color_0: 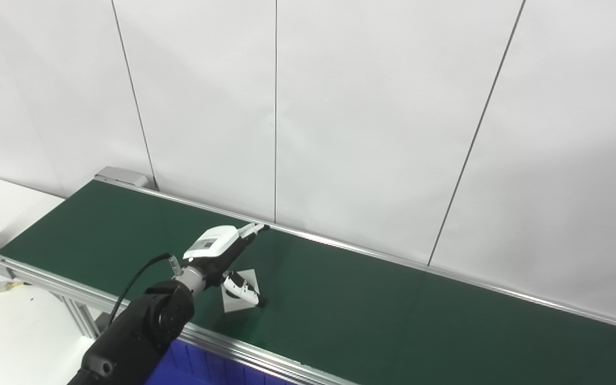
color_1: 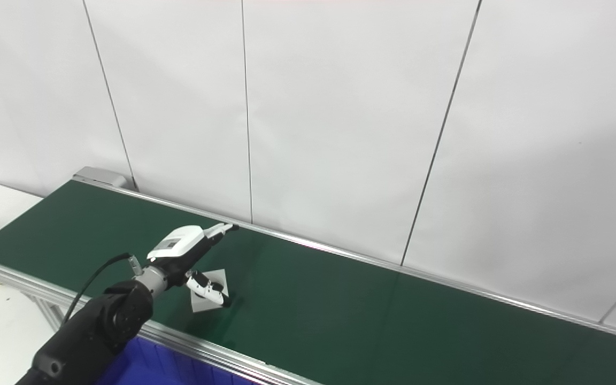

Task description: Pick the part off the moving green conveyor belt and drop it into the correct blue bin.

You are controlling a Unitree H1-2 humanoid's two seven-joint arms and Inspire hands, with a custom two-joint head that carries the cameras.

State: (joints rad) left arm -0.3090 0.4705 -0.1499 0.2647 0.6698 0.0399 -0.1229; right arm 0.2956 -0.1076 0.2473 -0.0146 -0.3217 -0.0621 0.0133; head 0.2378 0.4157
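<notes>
So the left robot hand (color_0: pixel 228 256) is out over the green conveyor belt (color_0: pixel 393 310), fingers spread, thumb tip hovering over the part (color_0: pixel 239 297), a flat pale square lying near the belt's front rail (color_0: pixel 265 355). It isn't pinching it. From the part toward 3 o'clock the belt is wide open, and toward 10 o'clock too. A blue bin (color_0: pixel 201 366) peeks out just under the rail at 6 o'clock. The right robot hand is out of shot.
</notes>
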